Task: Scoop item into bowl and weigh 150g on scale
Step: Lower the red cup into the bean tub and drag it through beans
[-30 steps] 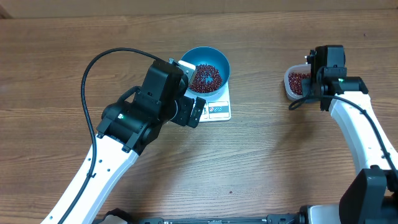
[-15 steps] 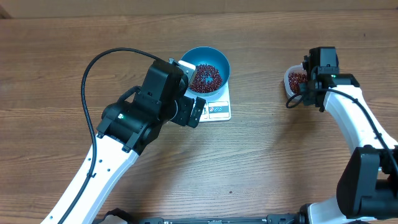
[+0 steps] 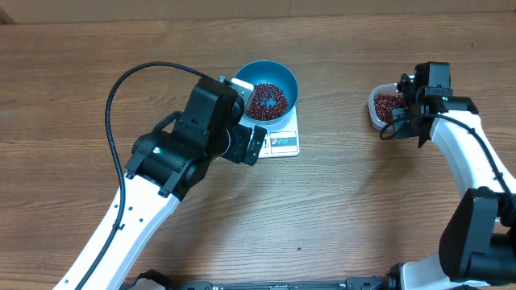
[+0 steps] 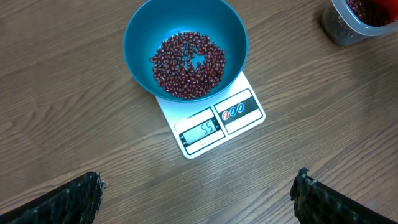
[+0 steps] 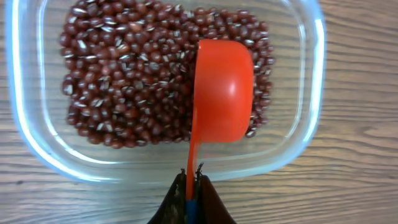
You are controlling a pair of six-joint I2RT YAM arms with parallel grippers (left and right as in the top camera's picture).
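bright, even light from overhead, soft and diffuse. the bowl (image 4: 140, 37) casts a faint shadow onto the scale (image 4: 249, 121) just below it. white glare runs along the clear tub (image 5: 318, 74) rim and across the scoop (image 5: 225, 87). all three views are sharp.

I see the blue bowl (image 3: 291, 82) standing upright on the white scale (image 3: 284, 143), covering the scale's 12 o'clock half, just toward 12 o'clock from the middle of my overhead view. Dark red-brown beans (image 3: 266, 100) lie in a shallow, loose layer across the bowl's bottom. The grey display on the scale's 6 o'clock edge reads 55.
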